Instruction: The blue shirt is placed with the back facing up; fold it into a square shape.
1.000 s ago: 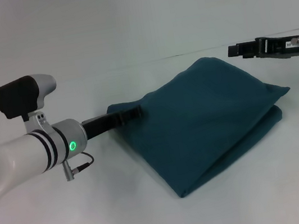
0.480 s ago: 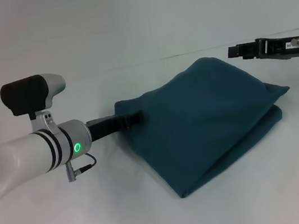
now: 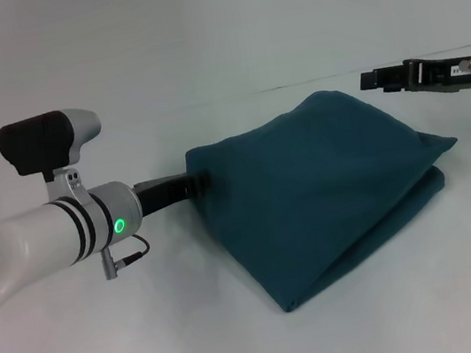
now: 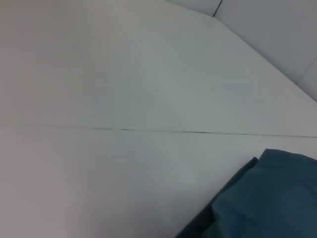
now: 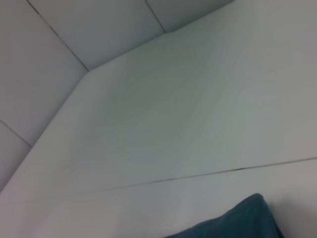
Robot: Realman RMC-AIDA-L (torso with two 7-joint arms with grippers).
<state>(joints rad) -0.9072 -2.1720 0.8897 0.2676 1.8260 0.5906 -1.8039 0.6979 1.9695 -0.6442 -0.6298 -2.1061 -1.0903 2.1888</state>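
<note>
The head view looks forward and down over the white desk (image 3: 244, 345) from in front, taking in both arms. Each wrist view skims low across the desk toward the far walls. All three share the blue shirt (image 3: 327, 189), seen as a corner in both wrist views (image 4: 267, 203) (image 5: 233, 220).
</note>
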